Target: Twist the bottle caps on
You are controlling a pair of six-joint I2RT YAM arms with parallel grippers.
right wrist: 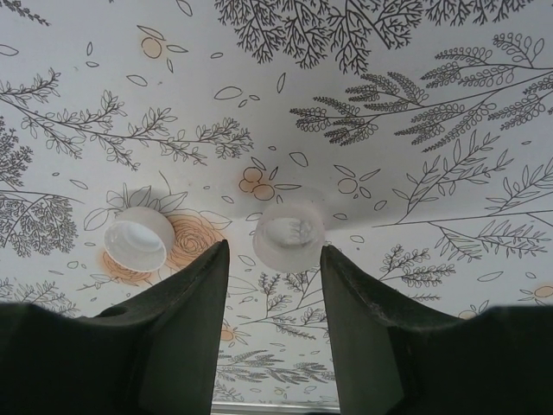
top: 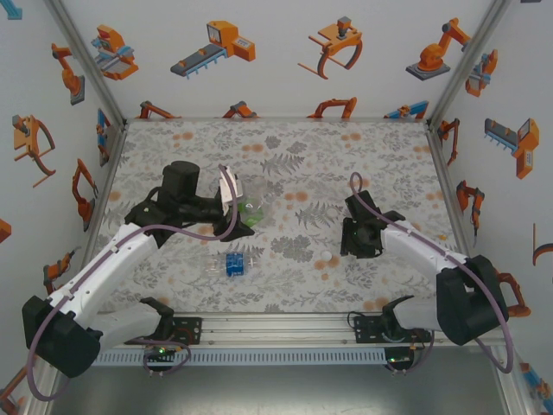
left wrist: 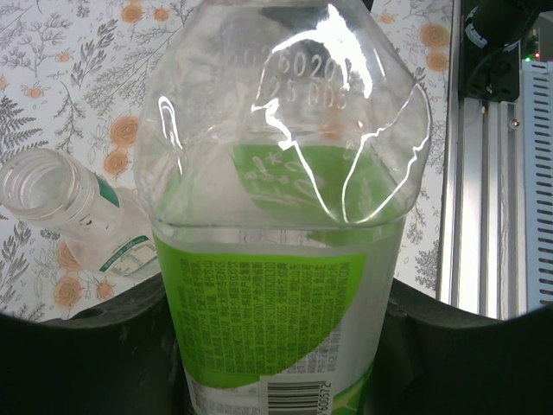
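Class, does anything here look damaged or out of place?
The clear plastic bottle with the green label looks dented: its unlabelled wall is creased and buckled. A second clear bottle lies uncapped on its side.

**Top external.** Fixed high behind the arm bases, facing forward and down. Distant. Takes in the whole grey-and-orange floral-printed table (top: 294, 164), from the near silver aluminium rail (top: 276, 327) to the far wall.

**Left wrist.** Rides on the left gripper (left wrist: 276, 346), facing the scene's right. Pressed close against a clear plastic bottle with a green label (left wrist: 268, 294). Shares bottle and rail with the top view.

**Right wrist.** Sits above the right gripper (right wrist: 275, 259), facing steeply down, close to the table. Two small round whitish plastic caps (right wrist: 289, 235) lie just ahead. Shares the floral print with both other views.
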